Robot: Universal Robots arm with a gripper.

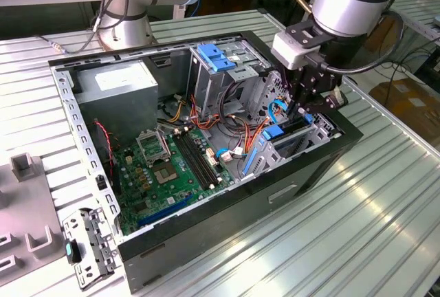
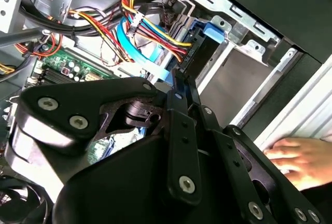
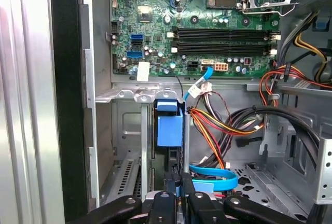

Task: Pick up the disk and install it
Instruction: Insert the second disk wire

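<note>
The disk [image 1: 289, 134] stands on edge in the metal bay at the corner of the open computer case [image 1: 206, 235] on the exterior view's right. Its blue carrier rail [image 3: 169, 123] faces the motherboard, and the rail's end [image 2: 213, 30] sits against the bay's metal frame. My gripper [image 1: 303, 110] reaches down into that bay from above. Its black fingers [image 3: 167, 201] are closed together on the disk's near edge in both wrist views, with the gripper [image 3: 179, 192] and gripper [image 2: 176, 81] right at the drive's end. The disk's label is hidden.
A green motherboard [image 1: 168, 166] lies in the case floor, with a grey power-supply box [image 1: 113, 87] and a drive cage with blue latch [image 1: 216, 56] behind. Bundled cables [image 3: 223, 125] run beside the bay. A hand [image 2: 298, 159] rests on the table outside the case. Another arm's base [image 1: 127, 29] stands behind.
</note>
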